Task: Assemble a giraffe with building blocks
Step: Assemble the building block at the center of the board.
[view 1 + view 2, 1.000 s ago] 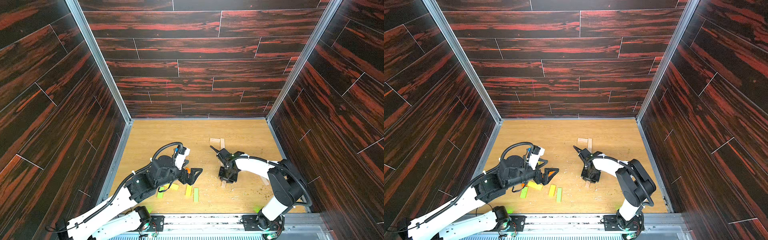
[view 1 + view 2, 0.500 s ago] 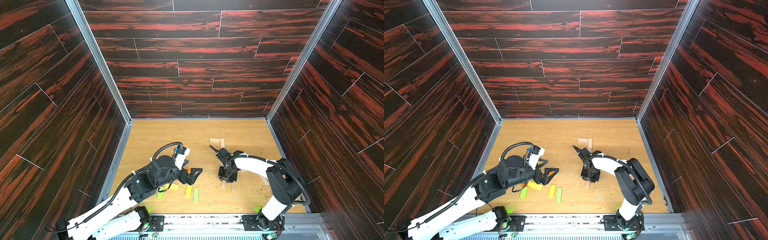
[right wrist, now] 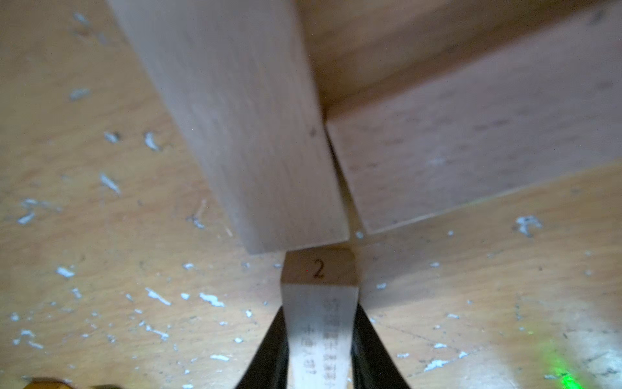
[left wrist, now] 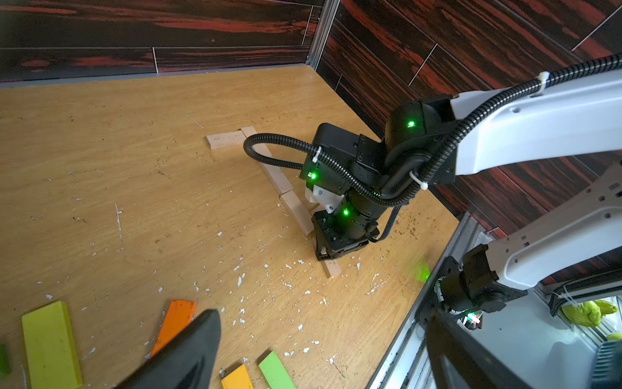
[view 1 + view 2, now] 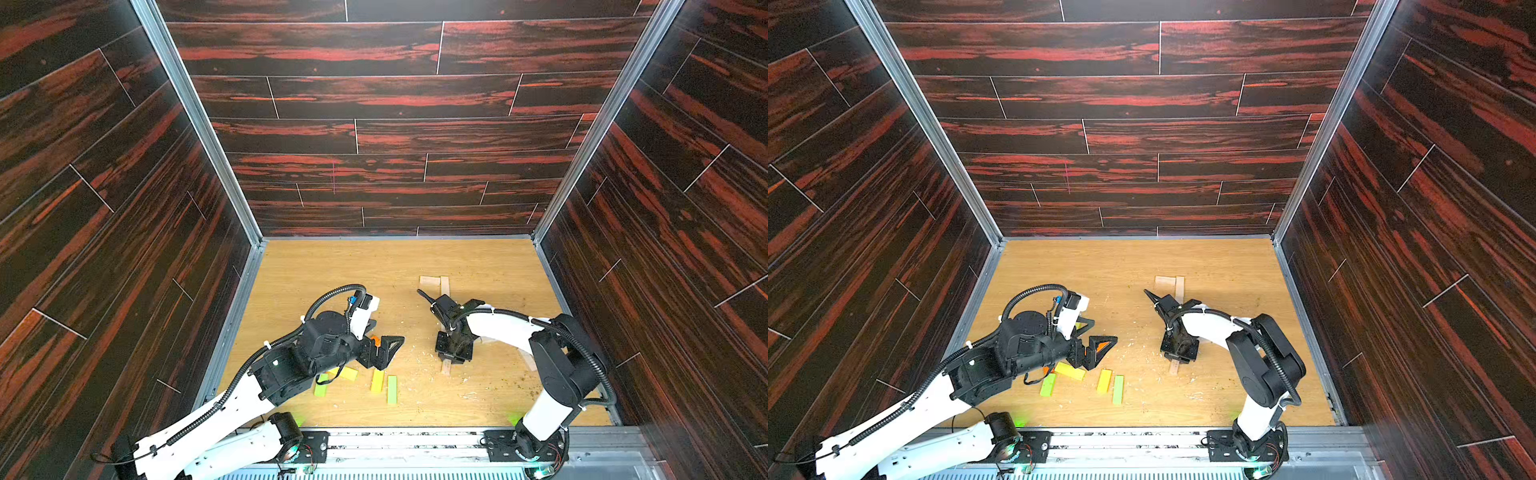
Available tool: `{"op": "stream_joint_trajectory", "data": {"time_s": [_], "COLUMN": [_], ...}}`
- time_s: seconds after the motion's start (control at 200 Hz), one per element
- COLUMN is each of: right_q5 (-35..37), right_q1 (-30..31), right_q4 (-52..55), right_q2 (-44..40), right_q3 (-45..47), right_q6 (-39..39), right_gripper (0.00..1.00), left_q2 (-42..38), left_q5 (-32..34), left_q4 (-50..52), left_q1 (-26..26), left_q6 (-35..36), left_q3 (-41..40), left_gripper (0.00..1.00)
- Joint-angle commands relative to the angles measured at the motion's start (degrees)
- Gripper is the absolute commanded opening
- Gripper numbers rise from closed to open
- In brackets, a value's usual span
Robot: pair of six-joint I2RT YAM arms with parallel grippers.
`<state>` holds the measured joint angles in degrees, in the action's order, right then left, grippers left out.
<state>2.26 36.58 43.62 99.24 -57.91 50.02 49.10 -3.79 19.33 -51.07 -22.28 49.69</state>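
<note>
Lengthwise, the pale plank (image 3: 319, 269) in the right claw (image 3: 319, 316) runs front-to-back.

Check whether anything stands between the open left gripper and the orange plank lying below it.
Nothing visible does. The left gripper hangs open above the orange plank, with no block or arm between them; the yellow plank lies beside, not over, the orange one.

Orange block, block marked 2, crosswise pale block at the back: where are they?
orange block (image 4: 175, 320): left wrist view, middle of its top face.
block marked 2 (image 3: 319, 269): right wrist view, its numbered end.
crosswise pale block (image 5: 429, 280): a top view, middle of its top face.
</note>
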Motion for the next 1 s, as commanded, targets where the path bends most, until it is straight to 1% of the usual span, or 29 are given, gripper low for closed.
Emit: {"op": "stream_joint_trajectory", "data": {"time_s": [0.0, 0.697, 0.997], "right_q5": [0.77, 2.01, 2.31], "right_q1": [-0.2, -0.87, -0.89], "right_q4": [0.6, 1.3, 1.64], "right_q2": [2.19, 3.18, 3.02], "right_q3": [-1.11, -2.82, -2.95], "right_q6": [-0.45, -1.15, -1.21], "right_gripper": [0.32, 0.33, 0.39], "left_q2": [-0.04, -0.97, -0.97], "left_q5": [0.46, 1.17, 1.25], "left_q4": [0.62, 0.98, 0.97], "left_q1": [-0.09, -0.08, -0.13], "left_q6": [1.1, 0.93, 0.93], "left_q3": [0.9, 0.41, 0.23], "left_gripper": [0.98, 0.98, 0.98]}}
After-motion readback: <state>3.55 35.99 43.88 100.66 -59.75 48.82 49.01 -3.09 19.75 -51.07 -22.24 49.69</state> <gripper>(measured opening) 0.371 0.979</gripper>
